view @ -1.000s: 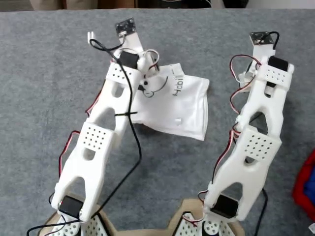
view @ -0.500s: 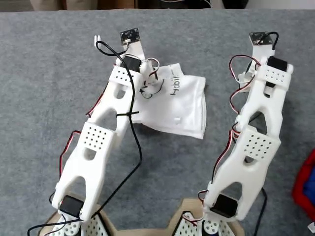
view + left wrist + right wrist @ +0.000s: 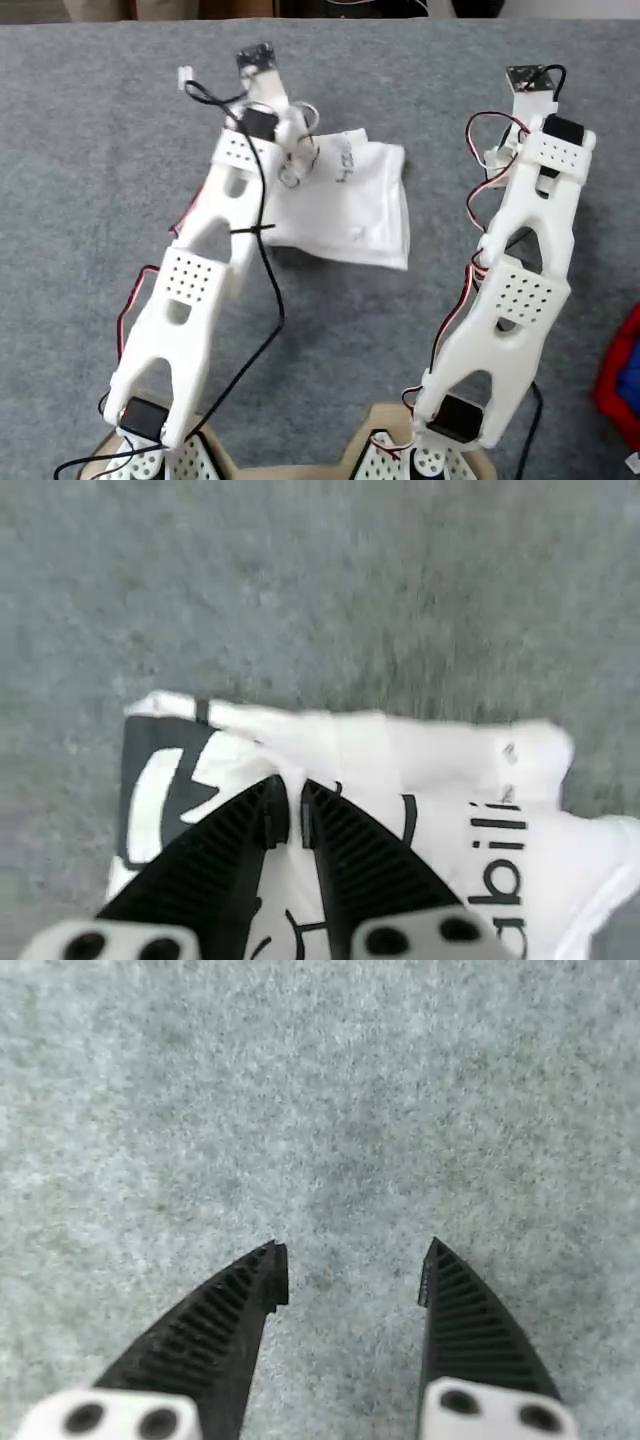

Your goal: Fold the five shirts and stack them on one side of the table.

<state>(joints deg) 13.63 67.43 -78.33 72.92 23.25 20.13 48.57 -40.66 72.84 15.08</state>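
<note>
A white shirt (image 3: 350, 205) with black print lies partly folded on the grey table, left of centre at the back. In the left wrist view the white shirt (image 3: 420, 770) has its edge pinched between the black fingers of my left gripper (image 3: 285, 805), which is shut on the cloth. In the high view that left gripper (image 3: 290, 150) sits over the shirt's upper left corner. My right gripper (image 3: 350, 1280) hovers open above bare grey carpet, nothing between its fingers; its arm (image 3: 525, 200) stands to the right of the shirt.
A heap of blue and red cloth (image 3: 622, 375) lies at the table's right edge. Grey carpet (image 3: 90, 200) covers the table on both sides of the arms. The arm bases (image 3: 300, 455) stand at the near edge.
My left gripper has dragged the shirt's corner toward the back of the table; the shirt has shifted up and left and looks more bunched. The right arm has stayed still.
</note>
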